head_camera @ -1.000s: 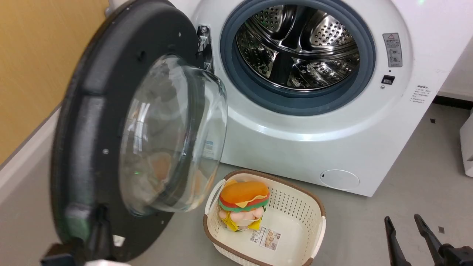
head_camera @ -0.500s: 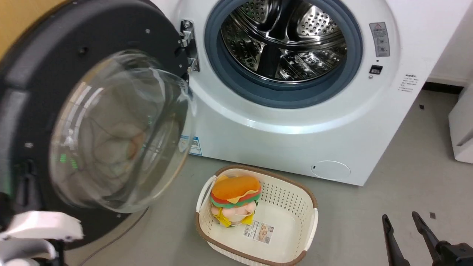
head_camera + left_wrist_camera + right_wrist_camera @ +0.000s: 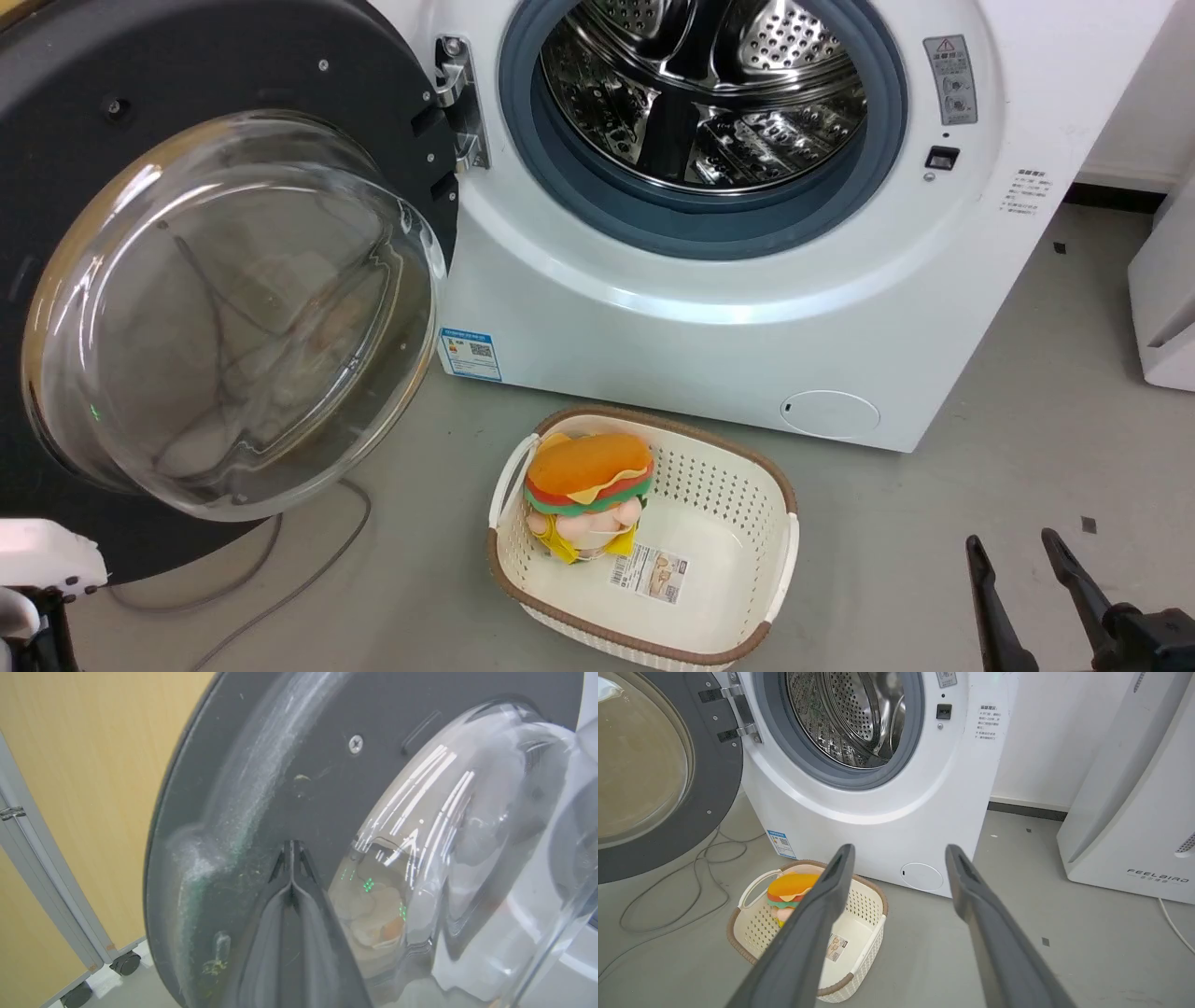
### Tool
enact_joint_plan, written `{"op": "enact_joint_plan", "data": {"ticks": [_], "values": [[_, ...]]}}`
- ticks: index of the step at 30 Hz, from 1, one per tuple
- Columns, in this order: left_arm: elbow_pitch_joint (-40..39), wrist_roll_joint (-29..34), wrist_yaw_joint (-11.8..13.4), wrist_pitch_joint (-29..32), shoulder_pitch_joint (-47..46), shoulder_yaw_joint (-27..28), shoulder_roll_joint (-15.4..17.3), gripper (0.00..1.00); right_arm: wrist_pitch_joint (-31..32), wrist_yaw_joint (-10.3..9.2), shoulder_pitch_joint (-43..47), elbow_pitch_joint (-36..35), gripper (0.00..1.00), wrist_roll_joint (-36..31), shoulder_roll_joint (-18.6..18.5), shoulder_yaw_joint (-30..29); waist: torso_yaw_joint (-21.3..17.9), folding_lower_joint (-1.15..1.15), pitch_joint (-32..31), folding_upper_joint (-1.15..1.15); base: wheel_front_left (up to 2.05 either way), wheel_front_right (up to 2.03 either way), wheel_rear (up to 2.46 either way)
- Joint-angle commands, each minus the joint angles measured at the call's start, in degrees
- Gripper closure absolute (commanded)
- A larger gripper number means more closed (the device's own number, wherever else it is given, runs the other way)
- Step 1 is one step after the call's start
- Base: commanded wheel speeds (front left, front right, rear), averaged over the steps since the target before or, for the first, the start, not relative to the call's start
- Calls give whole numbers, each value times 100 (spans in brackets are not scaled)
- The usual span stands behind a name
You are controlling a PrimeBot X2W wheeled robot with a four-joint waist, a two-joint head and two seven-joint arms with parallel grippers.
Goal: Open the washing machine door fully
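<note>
The washing machine door point(image 3: 355, 84), a black disc with a bulging clear glass bowl point(image 3: 233, 308), hangs swung out to the left of the white washing machine point(image 3: 709, 317). Grey gasket and steel drum point(image 3: 709, 84) are exposed. In the left wrist view my left gripper point(image 3: 292, 845) is shut, its joined tips against the door's dusty black inner face point(image 3: 317, 742) beside the glass. Only a pale part of that arm point(image 3: 37, 555) shows in the head view's lower left corner. My right gripper point(image 3: 1013, 541) is open above the floor at lower right, holding nothing, well away from the door point(image 3: 724, 779).
A cream basket point(image 3: 738, 560) with a burger plush toy point(image 3: 588, 476) sits on the floor before the machine. A grey cable point(image 3: 308, 560) loops under the door. A white FEELBIRD appliance point(image 3: 1134, 812) stands to the right. A wood-coloured panel point(image 3: 70, 765) on castors lies behind the door.
The door has swung further open to the left, revealing the hinge and the blue label. The head camera has shifted too. My left arm has followed the door; the right gripper has stayed put.
</note>
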Motion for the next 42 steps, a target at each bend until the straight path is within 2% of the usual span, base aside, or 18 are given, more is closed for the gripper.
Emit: {"op": "enact_joint_plan", "data": {"ticks": [1,8,12,15,16,17,18,23,26,31,36,42], "values": [[83,16,-29,-68,-91,23,-5,100,-36,3,-118,-14,0,28,17,9,9,0,5,0,0,0,0],[-178,165,-96,-147,244,92,-295,100,-88,3,-92,119,0,96,17,35,48,0,-158,0,0,0,0],[-829,265,-60,-150,756,74,-507,100,-115,3,-84,187,0,136,17,98,4,0,-288,0,0,0,0],[-1495,433,89,-151,1261,-12,-712,100,-140,3,-67,229,0,168,17,154,-68,0,-357,0,0,0,0],[-1715,496,132,-144,1446,-102,-800,88,-143,3,-64,237,0,167,17,177,-102,0,-371,0,0,0,0],[-1933,557,182,-121,1625,-210,-905,55,-145,3,-62,244,0,160,17,190,-135,0,-388,0,0,0,0],[-2130,616,219,-77,1790,-332,-999,0,-150,3,-59,243,0,150,17,191,-165,0,-401,0,0,0,0],[-2709,820,278,97,2237,-854,-1296,0,-143,3,-43,225,0,139,17,194,-305,0,-435,0,0,0,0],[-2811,943,216,140,2341,-1228,-1427,0,-128,3,-36,210,0,117,17,217,-446,0,-469,0,0,0,0],[-2514,1038,52,75,2148,-1617,-1555,0,-73,3,-43,116,0,28,17,242,-737,0,-515,0,0,0,0],[-2051,1137,-155,29,1841,-1873,-1531,0,19,3,-11,-34,0,-59,17,270,-1042,0,-539,0,0,0,0],[-1624,1160,-200,-16,1738,-1909,-1489,0,76,3,69,-140,0,-101,17,417,-1299,0,-557,0,0,0,0]]}}
